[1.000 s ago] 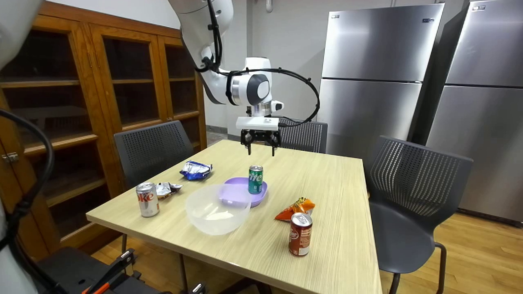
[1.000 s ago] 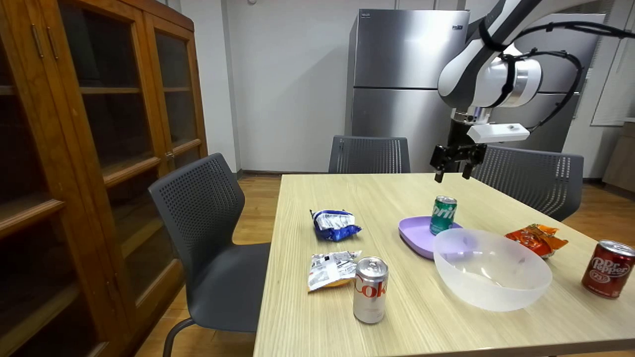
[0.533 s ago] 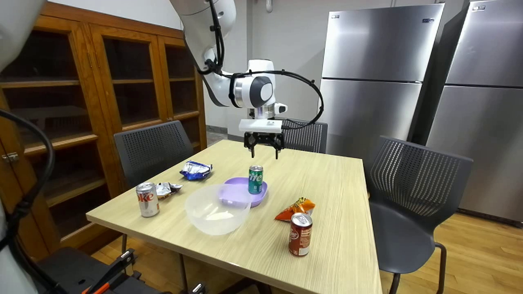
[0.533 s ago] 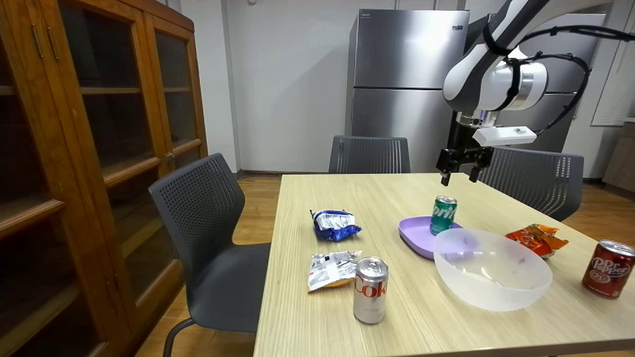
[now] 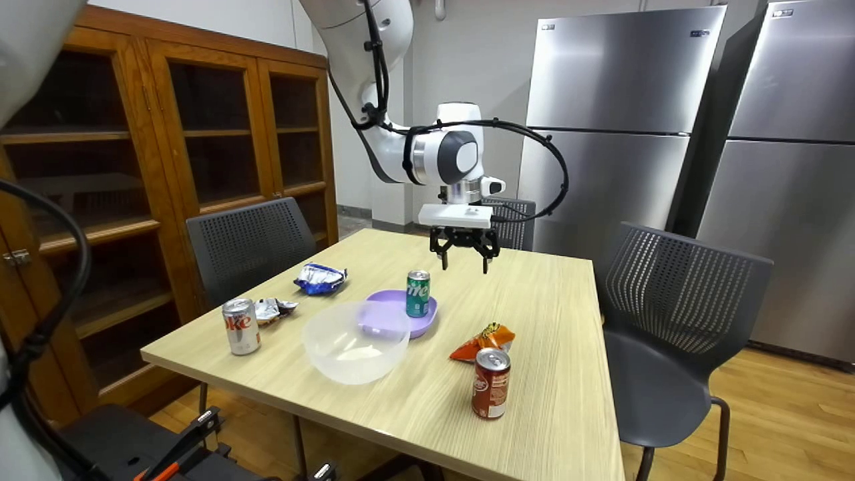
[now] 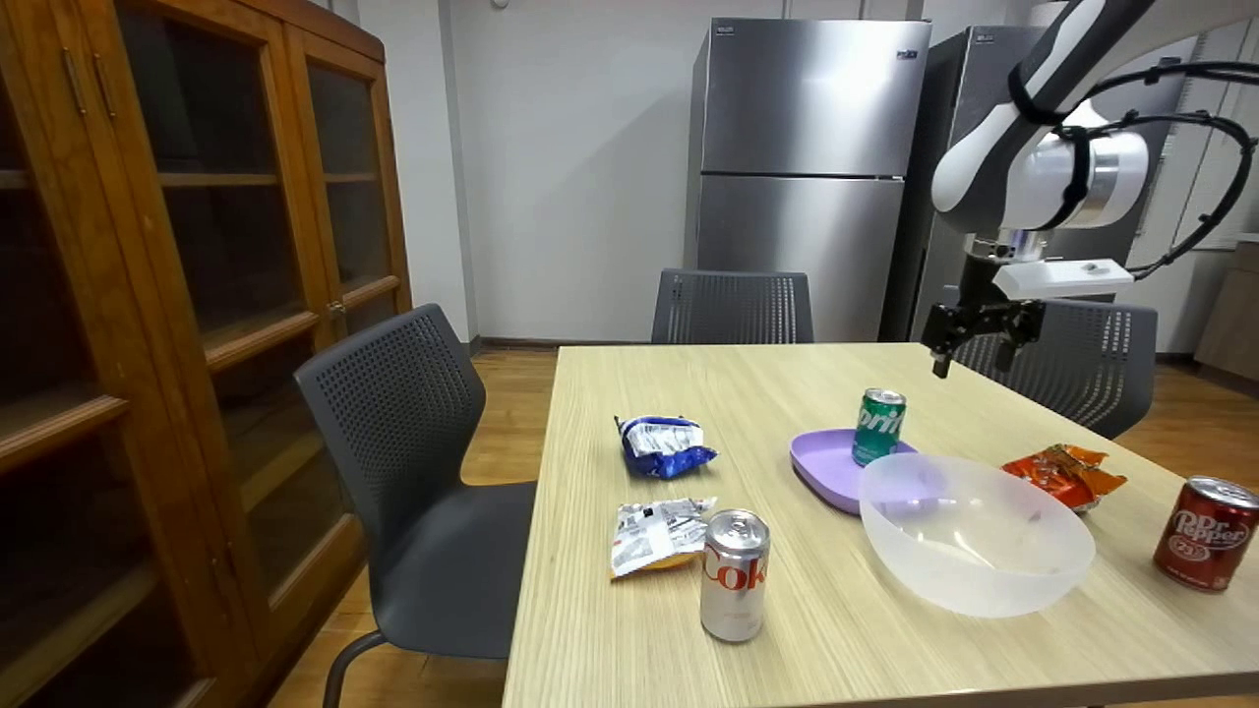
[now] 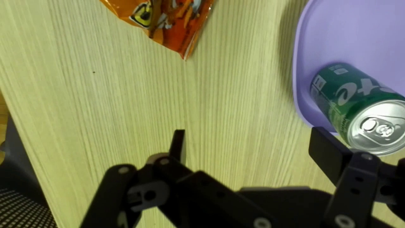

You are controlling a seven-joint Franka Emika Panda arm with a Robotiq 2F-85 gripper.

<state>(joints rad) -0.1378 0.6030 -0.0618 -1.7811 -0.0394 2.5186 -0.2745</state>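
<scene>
My gripper (image 5: 465,267) is open and empty, held above the table beside the green Sprite can; it also shows in an exterior view (image 6: 972,366) and in the wrist view (image 7: 248,131). The green can (image 5: 417,295) stands upright on a purple plate (image 6: 821,470). In the wrist view the can (image 7: 348,88) and plate (image 7: 332,38) lie to the right of the fingers, apart from them as far as I can tell. An orange snack bag (image 7: 171,25) lies at the top of the wrist view. A frosted bowl (image 6: 984,565) overlaps the plate in both exterior views.
A red Dr Pepper can (image 5: 491,386) stands near the orange bag. A silver Coke can (image 6: 736,580), a silver bag (image 6: 657,536) and a blue bag (image 6: 664,447) are along another side. Chairs (image 5: 681,321) surround the table (image 5: 548,401); a wooden cabinet (image 5: 153,167) stands behind.
The arm and open gripper have moved to the right in both exterior views and slightly lower, away from above the green can. The objects on the table have not moved.
</scene>
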